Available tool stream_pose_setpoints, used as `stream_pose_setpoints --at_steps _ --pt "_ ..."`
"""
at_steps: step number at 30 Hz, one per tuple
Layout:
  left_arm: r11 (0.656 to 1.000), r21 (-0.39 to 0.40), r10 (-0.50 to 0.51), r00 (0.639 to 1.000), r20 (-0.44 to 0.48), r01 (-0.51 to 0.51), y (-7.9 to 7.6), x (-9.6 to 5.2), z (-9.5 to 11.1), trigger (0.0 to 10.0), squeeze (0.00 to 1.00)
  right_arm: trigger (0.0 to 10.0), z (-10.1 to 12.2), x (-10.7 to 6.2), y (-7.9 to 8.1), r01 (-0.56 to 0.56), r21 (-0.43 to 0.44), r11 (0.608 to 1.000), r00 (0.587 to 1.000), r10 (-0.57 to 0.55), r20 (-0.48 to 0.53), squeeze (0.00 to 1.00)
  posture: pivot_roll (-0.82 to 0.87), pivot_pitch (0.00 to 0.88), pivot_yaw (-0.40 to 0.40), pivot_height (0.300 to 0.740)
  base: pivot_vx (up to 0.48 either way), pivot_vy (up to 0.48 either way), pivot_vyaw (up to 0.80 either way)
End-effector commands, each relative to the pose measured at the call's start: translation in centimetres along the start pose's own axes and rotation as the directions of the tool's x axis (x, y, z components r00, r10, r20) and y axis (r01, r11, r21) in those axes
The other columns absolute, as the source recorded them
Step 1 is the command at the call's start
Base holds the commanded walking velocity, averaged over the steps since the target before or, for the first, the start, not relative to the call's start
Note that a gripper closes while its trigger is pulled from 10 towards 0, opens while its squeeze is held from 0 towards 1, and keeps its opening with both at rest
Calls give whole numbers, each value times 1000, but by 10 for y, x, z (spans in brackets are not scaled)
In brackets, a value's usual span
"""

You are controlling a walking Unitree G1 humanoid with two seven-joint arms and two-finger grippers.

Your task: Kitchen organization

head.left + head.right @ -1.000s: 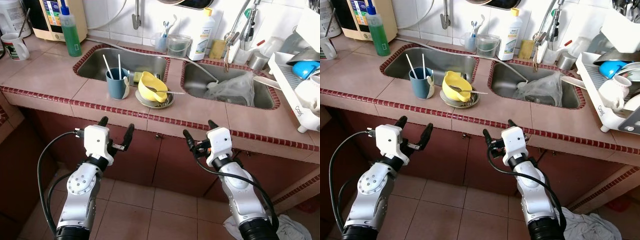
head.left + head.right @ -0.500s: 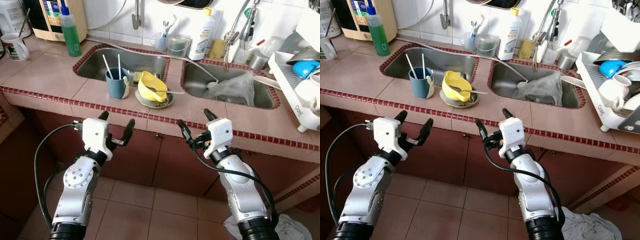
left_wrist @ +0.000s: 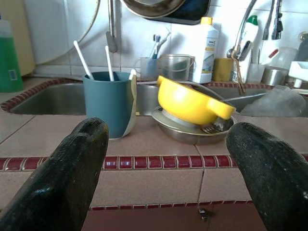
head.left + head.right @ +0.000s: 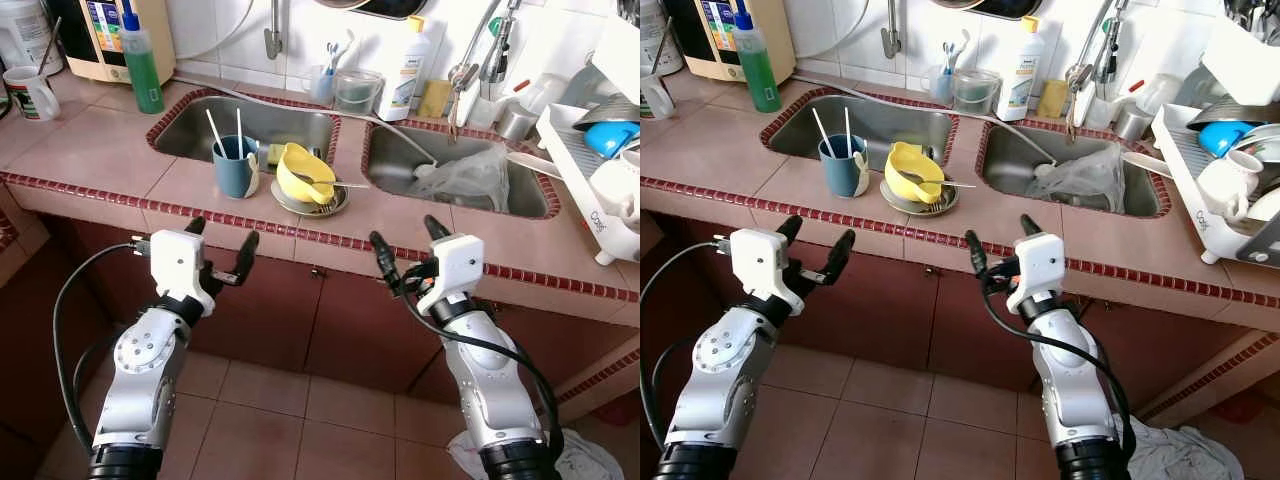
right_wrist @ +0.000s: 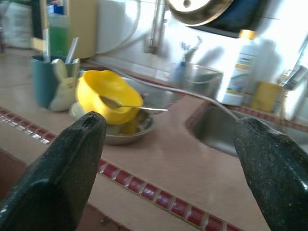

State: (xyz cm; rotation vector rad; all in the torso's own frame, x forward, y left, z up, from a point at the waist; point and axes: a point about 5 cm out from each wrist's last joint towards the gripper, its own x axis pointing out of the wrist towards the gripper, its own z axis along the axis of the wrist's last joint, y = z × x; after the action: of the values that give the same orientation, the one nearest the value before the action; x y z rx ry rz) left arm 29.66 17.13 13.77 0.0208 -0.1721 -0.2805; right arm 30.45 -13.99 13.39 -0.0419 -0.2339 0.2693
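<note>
Two items sit on the tiled counter in front of the left sink: a yellow bowl tilted on its side inside a shallow metal dish, a spoon resting across the bowl, and just beside them, toward the robot's left, a blue cup upright with two white sticks in it; cup and dish stand close, contact cannot be told. Left sink lies behind the cup; right sink holds a crumpled clear plastic bag; a white bottle and a clear container stand at the tiled wall behind; a green soap bottle stands on the counter far left, a white mug beyond it; a dish rack with crockery is at far right. Left gripper hovers in front of the counter edge, below and before the cup, fingers spread apart, empty; right gripper hovers at the same edge, to the right of the dish, fingers likewise spread, empty; both are apart from the counter and all items. Reddish floor tiles lie below.
</note>
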Motion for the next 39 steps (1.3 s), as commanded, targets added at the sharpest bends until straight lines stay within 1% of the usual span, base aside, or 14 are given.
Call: stream_pose_setpoints --at_steps 1,2,3,5,9,10,13,18,19,22,31,36,39 --pt "1000 -5 6 1000 6 -6 -2 1 1 10000 0 10000 1 -2 -12 85 2 996 996 -85 9 0 86 0 -67 740 0 0 0" --pt "1000 -4 13 1000 2 -13 -1 0 0 10000 0 10000 0 -3 -16 117 -10 993 993 -117 2 0 84 0 -69 740 0 0 0" --pt "1000 -4 13 1000 2 -13 -1 0 0 10000 0 10000 0 -3 -16 117 -10 993 993 -117 2 0 84 0 -69 740 0 0 0" --pt "999 -18 36 999 -15 -36 0 -2 -7 10000 0 10000 -3 -5 -23 182 -18 983 983 -182 -14 0 84 0 -72 740 0 0 0" --pt "996 -49 73 997 -33 -75 2 -5 -13 10000 0 10000 -7 -11 -29 218 -41 975 975 -219 -32 0 84 0 -75 740 0 0 0" --pt "993 -62 95 995 -43 -98 4 -7 -16 10000 0 10000 -9 -16 -33 245 -36 969 968 -246 -40 0 84 0 -75 740 0 0 0" --pt "991 -61 115 992 -49 -118 6 -9 -18 10000 0 10000 -10 -22 -36 259 -35 965 964 -261 -44 0 84 0 -72 740 0 0 0" --pt "988 -74 130 990 -51 -133 8 -8 -20 10000 0 10000 -12 -27 -35 257 -52 965 964 -259 -52 0 77 0 -62 740 0 0 0" --pt "989 -67 126 991 -54 -130 8 -6 -19 10000 0 10000 -12 -27 -33 243 -67 968 968 -247 -53 0 73 0 -57 740 0 0 0" --pt "990 -66 119 991 -64 -123 9 -4 -20 10000 0 10000 -13 -27 -27 220 -73 973 973 -224 -56 0 67 0 -48 740 0 0 0" --pt "986 -94 127 988 -92 -135 13 -8 -22 10000 0 10000 -13 -26 -18 202 -59 978 977 -205 -56 0 74 0 -42 740 0 0 0" --pt "982 -88 156 983 -97 -164 20 -10 -23 10000 0 10000 -11 -22 -15 184 -57 981 981 -187 -51 0 75 0 -43 740 0 0 0" --pt "983 -88 156 983 -95 -164 21 -11 -22 10000 0 10000 -11 -22 -15 173 -60 983 983 -177 -50 0 77 0 -46 740 0 0 0"
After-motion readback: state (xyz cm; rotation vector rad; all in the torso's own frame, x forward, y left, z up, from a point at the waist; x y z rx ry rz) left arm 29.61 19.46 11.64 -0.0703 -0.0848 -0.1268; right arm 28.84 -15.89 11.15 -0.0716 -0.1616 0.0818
